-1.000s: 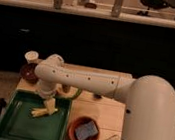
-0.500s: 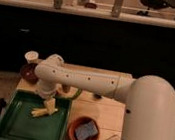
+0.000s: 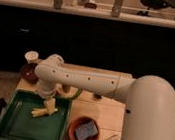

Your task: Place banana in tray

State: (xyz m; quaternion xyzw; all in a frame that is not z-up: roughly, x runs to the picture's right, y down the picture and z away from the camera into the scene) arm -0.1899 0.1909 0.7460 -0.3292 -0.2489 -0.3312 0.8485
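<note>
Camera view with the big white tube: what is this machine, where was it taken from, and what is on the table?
The white tube is a robot's one arm, reaching left across a wooden table. The camera looks down from above, beside the arm's thick base. At the arm's end hangs the gripper, its hand, low over a dark green tray. A small pale yellow banana is right at the gripper; whether it is gripped or lying in the tray cannot be told. Right of the tray stands an orange bowl holding a blue sponge.

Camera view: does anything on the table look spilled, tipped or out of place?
Nothing stands out. The gripper hangs over the green tray; the orange bowl beside it sits upright, holding a blue sponge.
</note>
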